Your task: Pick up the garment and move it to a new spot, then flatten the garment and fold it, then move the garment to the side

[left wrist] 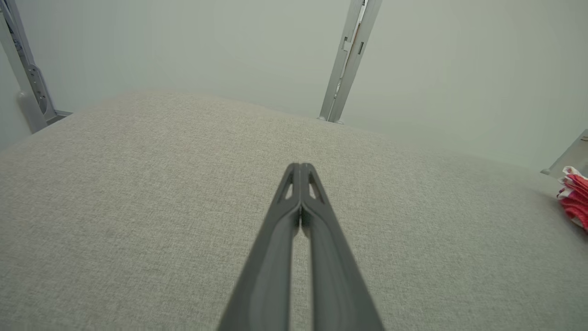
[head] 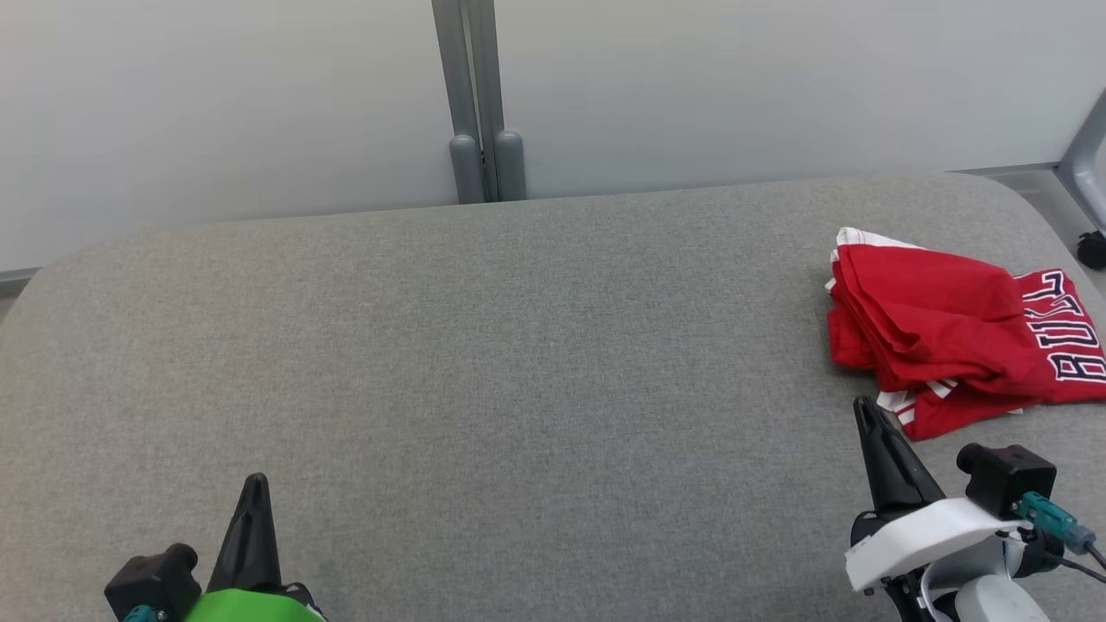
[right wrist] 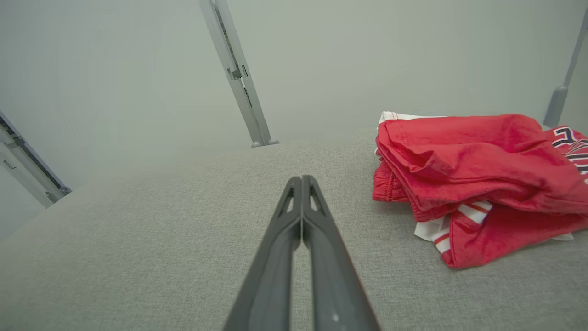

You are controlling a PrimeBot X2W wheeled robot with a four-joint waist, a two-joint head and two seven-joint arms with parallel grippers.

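Both closed, empty: left claw [head: 257, 480], right claw [head: 862, 406]. The crumpled red white-trimmed cloth garment [head: 950, 345] sits near the right edge of the grey fabric desk [head: 518, 345]. Risk: a closed approach shoves it off.

A wide desk [head: 484, 345] covered in grey woven fabric runs across the scene from left to right, and its far corners are rounded. Its cloth lies flat and smooth. On the right side, closer to the far edge than the near one, a red garment [head: 942, 337] with white trim and dark, white-edged lettering rests directly on the fabric. It is loosely bunched in overlapping folds.
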